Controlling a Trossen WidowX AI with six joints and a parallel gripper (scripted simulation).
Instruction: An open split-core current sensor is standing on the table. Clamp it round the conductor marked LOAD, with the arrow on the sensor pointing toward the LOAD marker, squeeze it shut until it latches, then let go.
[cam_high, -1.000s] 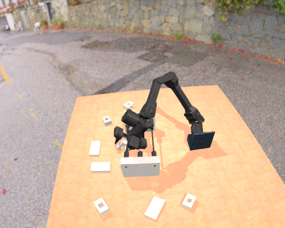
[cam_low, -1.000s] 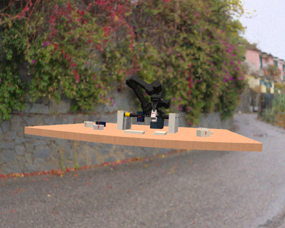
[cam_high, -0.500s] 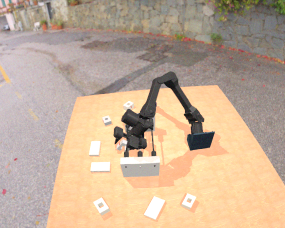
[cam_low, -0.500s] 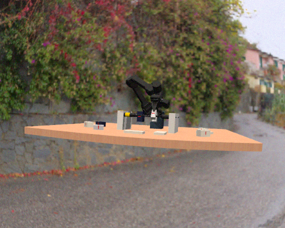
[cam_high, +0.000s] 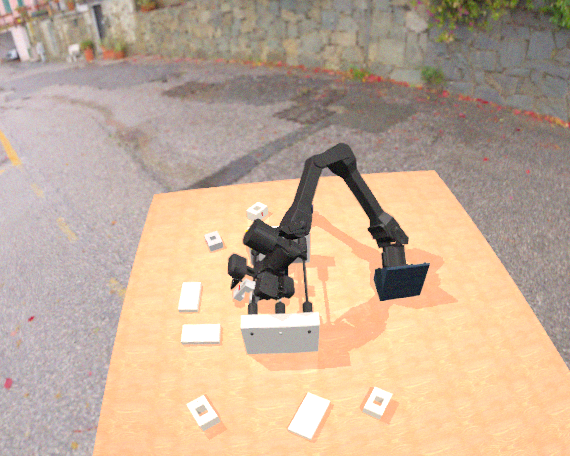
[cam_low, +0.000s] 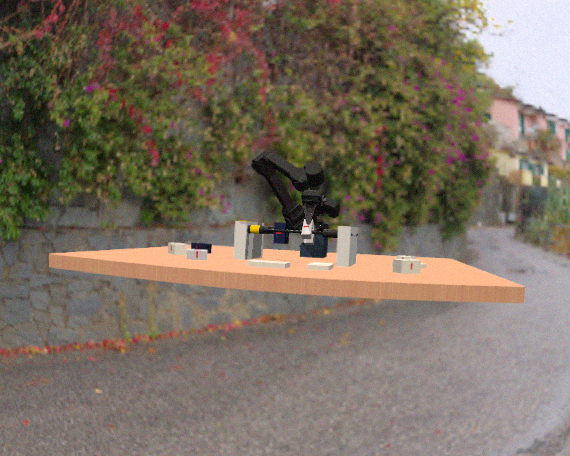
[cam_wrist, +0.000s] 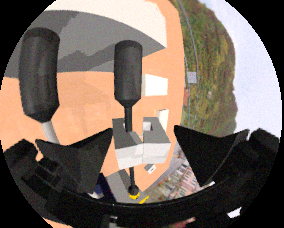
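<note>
The white split-core sensor (cam_high: 244, 289) (cam_low: 307, 231) (cam_wrist: 130, 151) hangs around the dark conductor (cam_wrist: 128, 118).

Two white slabs (cam_high: 190, 296) (cam_high: 201, 333) beside posts

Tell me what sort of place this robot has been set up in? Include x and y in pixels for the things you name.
Outdoors, probably a paved lane in a hillside village: a rough stone wall (cam_high: 280, 35) (cam_low: 40, 280), flowering creepers (cam_low: 200, 100) above it, and pink houses (cam_low: 520, 120) beyond.
</note>
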